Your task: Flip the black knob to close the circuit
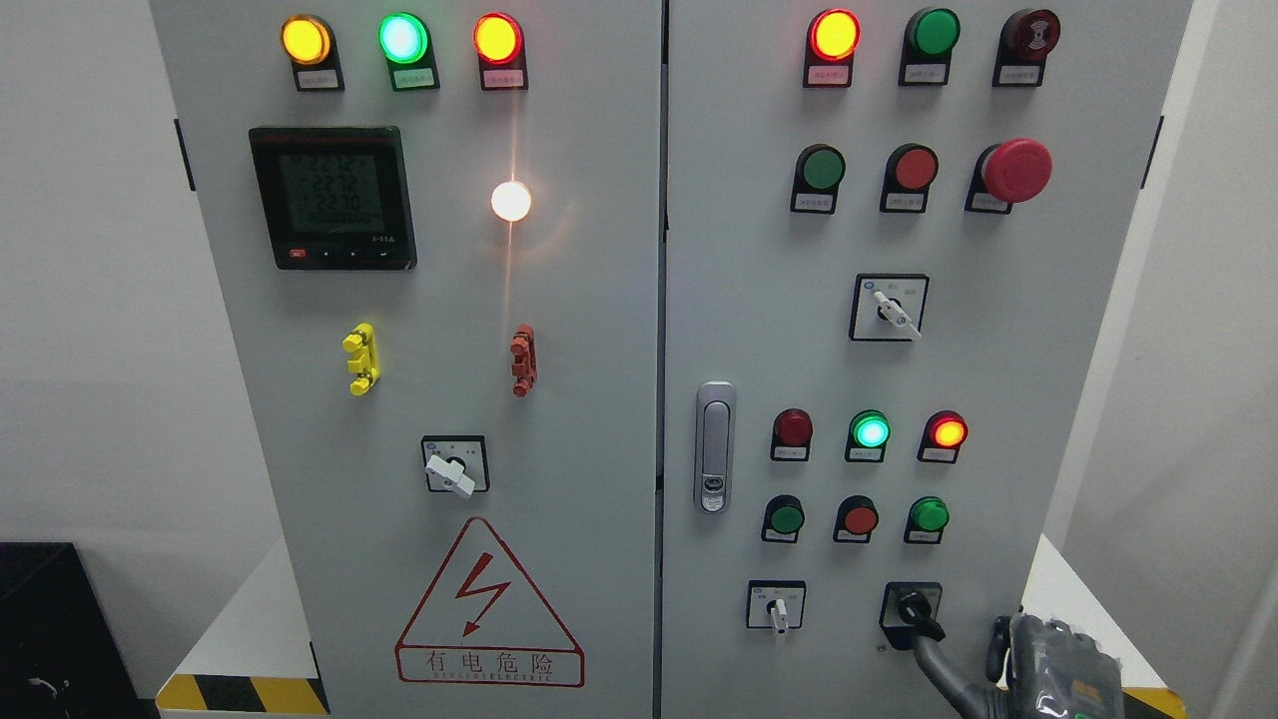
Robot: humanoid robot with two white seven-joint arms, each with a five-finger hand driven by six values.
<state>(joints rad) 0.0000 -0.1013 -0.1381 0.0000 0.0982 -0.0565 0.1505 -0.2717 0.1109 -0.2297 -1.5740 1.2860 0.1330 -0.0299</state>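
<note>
Right robot hand (pixel 998 654) finger touching black knob (pixel 914 609) (low).

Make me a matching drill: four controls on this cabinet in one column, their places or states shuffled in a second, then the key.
Things
1. black knob
2. red mushroom button
3. digital meter
4. door latch

Places or states
A. upper left door, display lit
B. lower right of the right door, right hand just beside it
C. left edge of the right door, mid height
D. upper right, end of the push-button row

Pairs: 1-B, 2-D, 3-A, 4-C
</note>
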